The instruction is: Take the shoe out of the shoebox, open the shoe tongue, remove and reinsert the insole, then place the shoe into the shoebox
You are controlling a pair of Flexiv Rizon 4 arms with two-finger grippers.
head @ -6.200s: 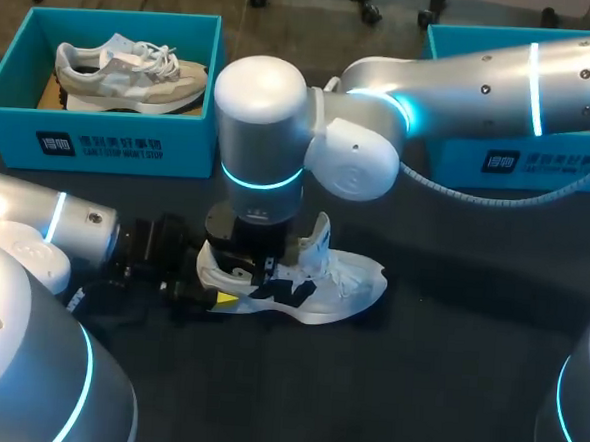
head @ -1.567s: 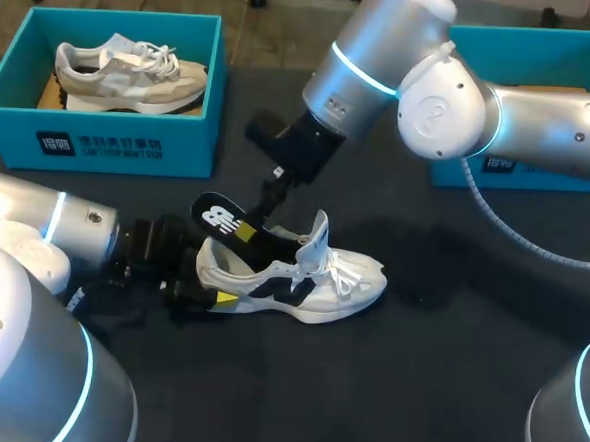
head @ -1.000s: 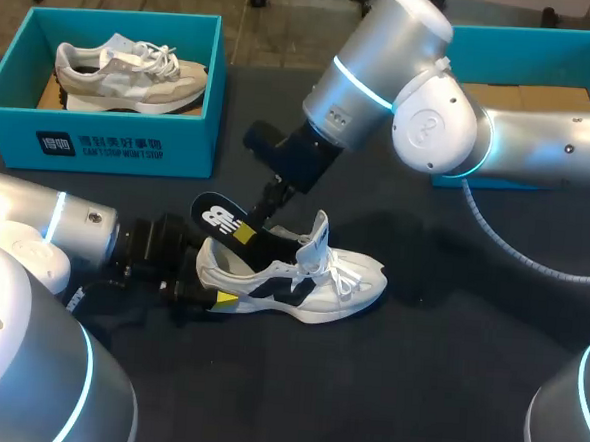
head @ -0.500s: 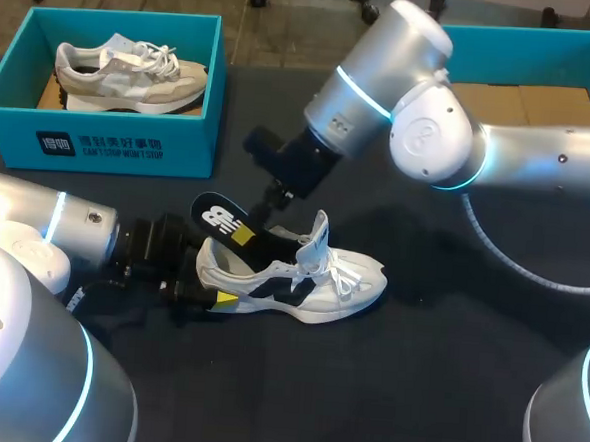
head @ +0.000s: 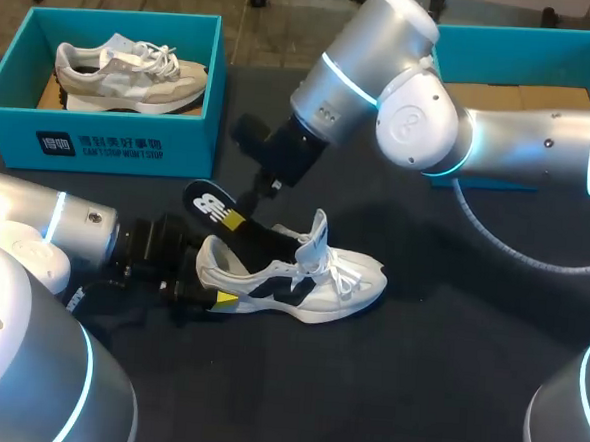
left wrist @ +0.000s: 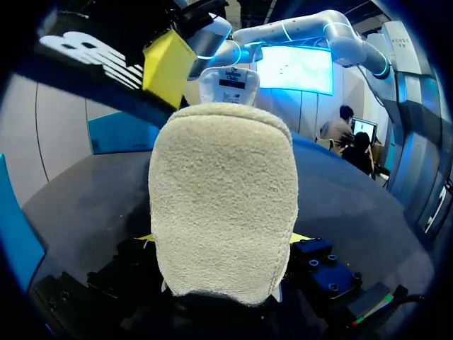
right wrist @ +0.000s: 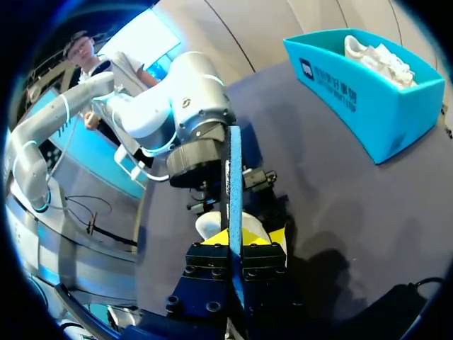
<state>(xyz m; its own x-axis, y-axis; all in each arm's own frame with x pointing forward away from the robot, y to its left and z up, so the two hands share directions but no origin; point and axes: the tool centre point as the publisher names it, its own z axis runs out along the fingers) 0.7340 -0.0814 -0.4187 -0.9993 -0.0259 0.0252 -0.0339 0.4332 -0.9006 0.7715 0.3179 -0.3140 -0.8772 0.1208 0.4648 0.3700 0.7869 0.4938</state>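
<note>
Insole (head: 208,204) slid up-left, pinched by right end effector (head: 235,220), left end effector (head: 208,284) clamps right-pointing shoe (head: 311,282)

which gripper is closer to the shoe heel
Left. The left gripper is clamped on the heel of the shoe. The right gripper is just above the heel, holding the insole, whose front end sits inside the shoe.

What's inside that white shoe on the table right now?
A black insole slants out of the opening, its raised end clamped by the right end effector. Its front end is hidden by the shoe's sides.
</note>
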